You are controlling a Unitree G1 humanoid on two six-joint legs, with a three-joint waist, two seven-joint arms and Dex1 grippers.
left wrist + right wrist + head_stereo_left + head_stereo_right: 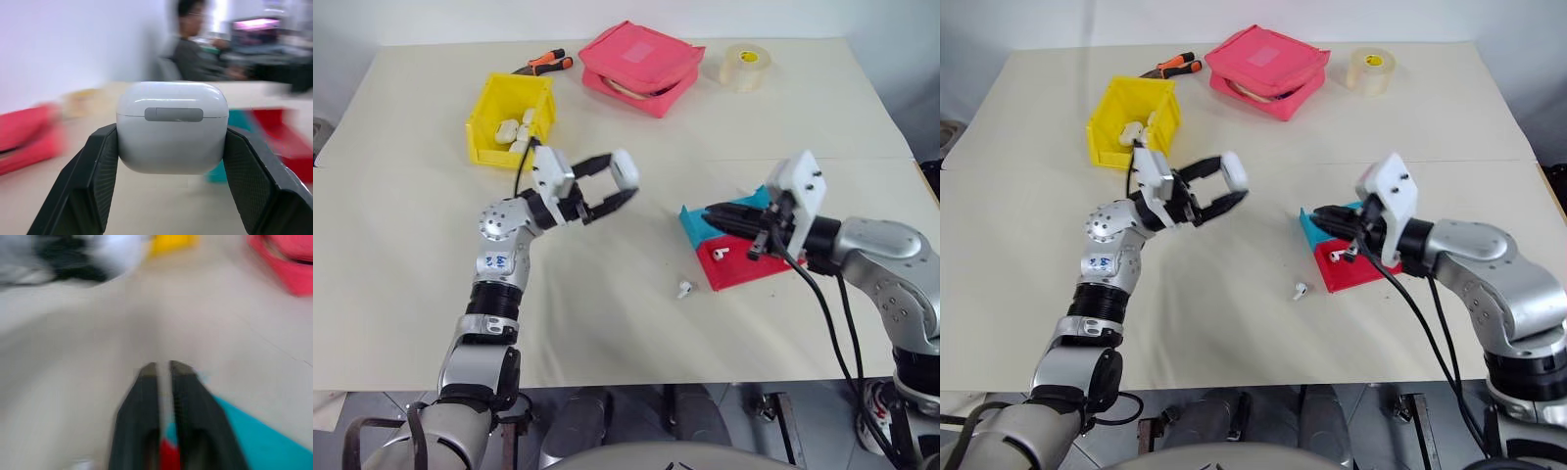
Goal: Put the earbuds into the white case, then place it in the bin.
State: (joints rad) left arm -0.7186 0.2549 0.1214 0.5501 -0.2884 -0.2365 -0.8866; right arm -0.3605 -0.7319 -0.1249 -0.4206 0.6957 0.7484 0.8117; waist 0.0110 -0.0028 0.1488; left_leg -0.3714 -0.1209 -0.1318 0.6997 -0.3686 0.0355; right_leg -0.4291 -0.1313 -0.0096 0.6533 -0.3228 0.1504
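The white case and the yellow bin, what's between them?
Just bare table, seen from the left eye view, between the white case and the bin.

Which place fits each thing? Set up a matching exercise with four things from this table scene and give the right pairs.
Things:
1. white case
2. tape roll
3. orange-handled pliers
4. loose earbud

Places:
A. on the bare table just left of the red tray
B. behind the yellow bin
C. beside the pink pouch, at the far side
D. clamped in the left end effector, above the table

Pairs: 1-D, 2-C, 3-B, 4-A
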